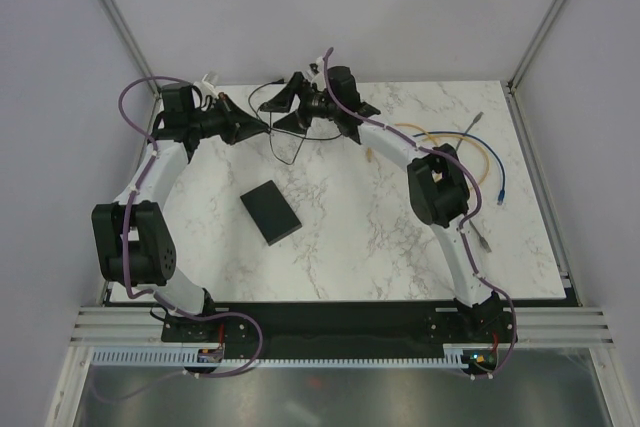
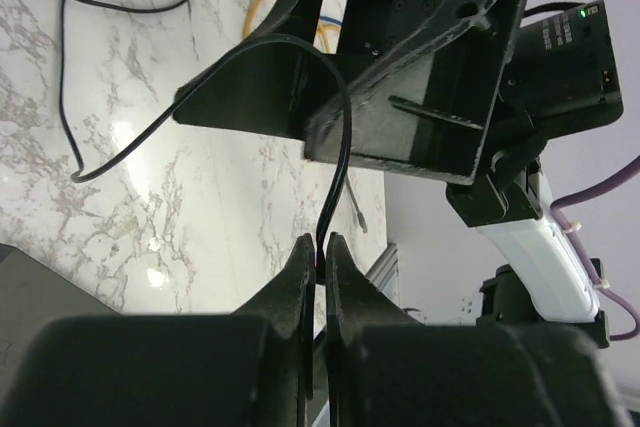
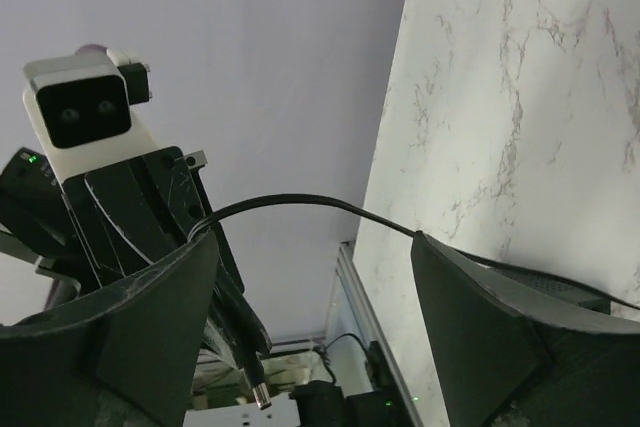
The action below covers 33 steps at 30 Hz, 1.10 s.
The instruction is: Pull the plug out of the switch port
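The left end effector (image 2: 320, 247) is pressed together, pinching a thin black cord (image 2: 340, 147) between its fingertips, up above the far side of the marble table (image 1: 400, 247). From the right wrist view, the cord's end hangs below that end effector and finishes in a small barrel plug (image 3: 257, 384), dangling free in the air and touching nothing.

The right end effector (image 3: 312, 242) faces the left one closely, its fingers spread wide. The cord passes through the gap between them, and neither finger closes on it.

The flat black box (image 1: 270, 213) lies on the table between the two arms, nearer the bases and well apart from both end effectors. I cannot make out the switch port in its edge from here.

There is white lettering on the black camera block (image 2: 565, 47) at the right wrist, beside a small green light, but it is too small to read. Yellow (image 1: 480, 162) and blue (image 1: 500, 192) cables lie loose on the right side of the table.
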{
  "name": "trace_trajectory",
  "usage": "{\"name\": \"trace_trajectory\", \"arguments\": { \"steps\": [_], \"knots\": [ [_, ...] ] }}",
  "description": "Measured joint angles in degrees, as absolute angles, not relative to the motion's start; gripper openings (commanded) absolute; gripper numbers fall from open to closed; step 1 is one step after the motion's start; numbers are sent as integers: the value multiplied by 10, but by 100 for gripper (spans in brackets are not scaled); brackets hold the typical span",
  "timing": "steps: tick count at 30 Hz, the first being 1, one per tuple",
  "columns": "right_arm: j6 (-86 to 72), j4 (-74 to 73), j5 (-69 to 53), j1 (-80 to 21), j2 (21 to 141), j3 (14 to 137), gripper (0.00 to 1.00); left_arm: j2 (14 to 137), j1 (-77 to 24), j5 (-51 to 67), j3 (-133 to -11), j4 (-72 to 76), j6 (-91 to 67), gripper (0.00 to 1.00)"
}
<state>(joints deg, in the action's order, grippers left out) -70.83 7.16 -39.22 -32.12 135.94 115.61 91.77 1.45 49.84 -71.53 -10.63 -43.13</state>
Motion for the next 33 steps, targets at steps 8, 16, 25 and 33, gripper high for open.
{"name": "trace_trajectory", "arguments": {
  "steps": [8, 16, 25, 33],
  "knots": [
    [-569, -30, -386, -338, 1369, 1186, 69, 918, 8, 533, -715, -106, -429, 2],
    [-500, -93, -373, -339, 1380, 1192, 10, 914, 8, 544, -699, -106, -429, 9],
    [-477, -151, -326, -306, 1361, 1187, 0, 909, 8, 526, -696, -146, -392, 47],
    [-426, -256, -225, -166, 1262, 1183, 0, 905, 8, 488, -696, -213, -347, 45]
  ]
}}
